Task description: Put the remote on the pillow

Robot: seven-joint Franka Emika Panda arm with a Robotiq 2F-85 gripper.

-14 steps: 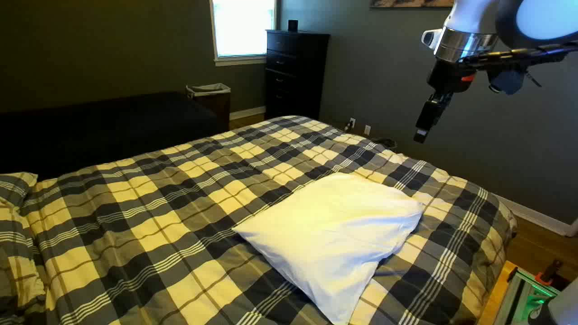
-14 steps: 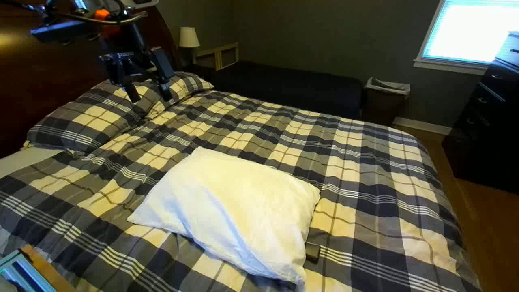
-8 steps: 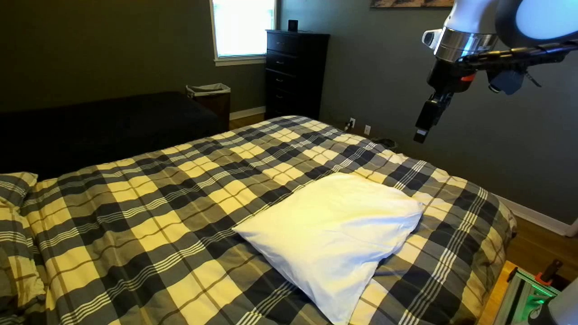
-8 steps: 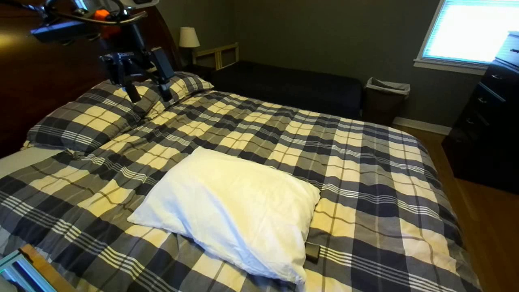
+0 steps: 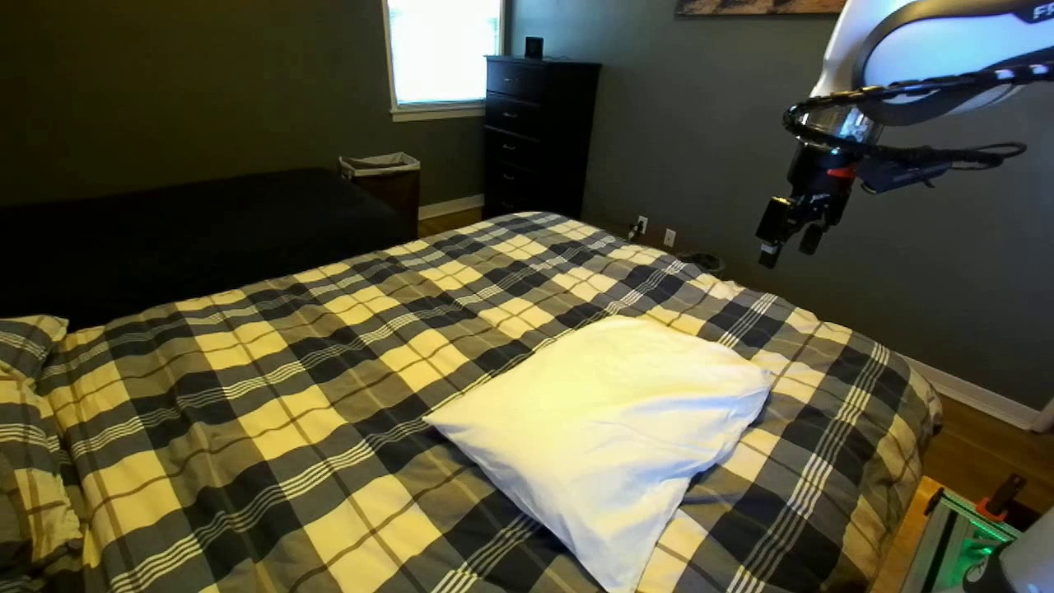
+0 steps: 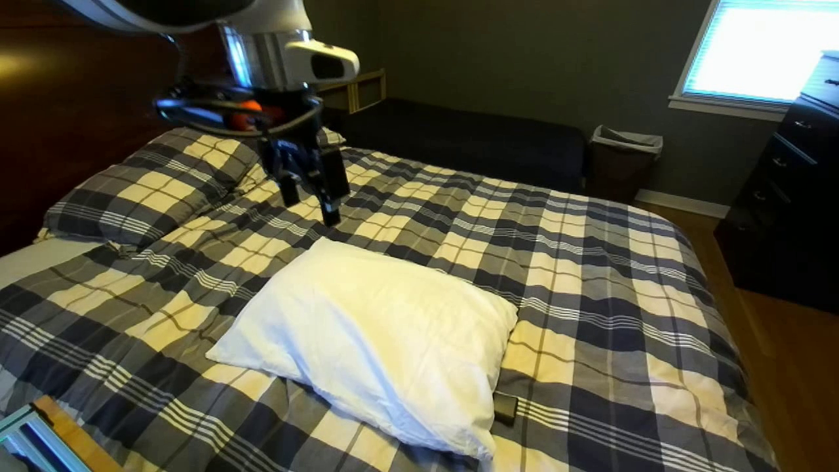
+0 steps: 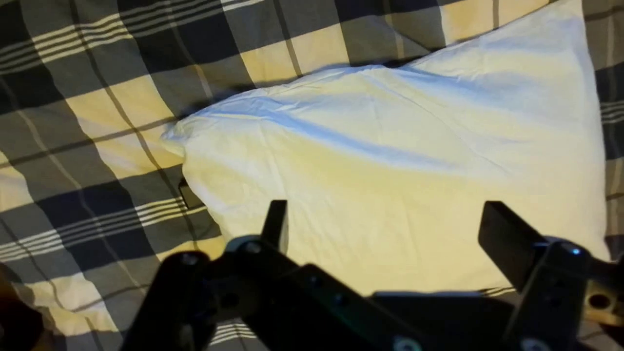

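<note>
The white pillow (image 6: 380, 328) lies flat on the plaid bed; it also shows in an exterior view (image 5: 601, 403) and in the wrist view (image 7: 390, 161). One end of the black remote (image 6: 505, 408) sticks out at the pillow's edge, and its tip shows in the wrist view (image 7: 190, 196). The rest of the remote is hidden by the pillow; I cannot tell whether it lies under it. My gripper (image 7: 382, 209) is open and empty, high above the bed, with the pillow below it in the wrist view. It also shows in both exterior views (image 5: 789, 254) (image 6: 311, 211).
The plaid bedding (image 5: 288, 395) covers the bed. Plaid pillows (image 6: 164, 177) lie at the headboard (image 6: 39, 98). A wooden board with a metal frame (image 5: 947, 527) stands at the bed's edge by the robot base. A dark dresser (image 5: 539, 132) and a bin (image 6: 623, 164) stand farther off.
My arm has swung and its wrist has turned. In an exterior view the gripper has moved right and lower, closer to the pillow. The pillow and remote have not moved. The gripper stays open.
</note>
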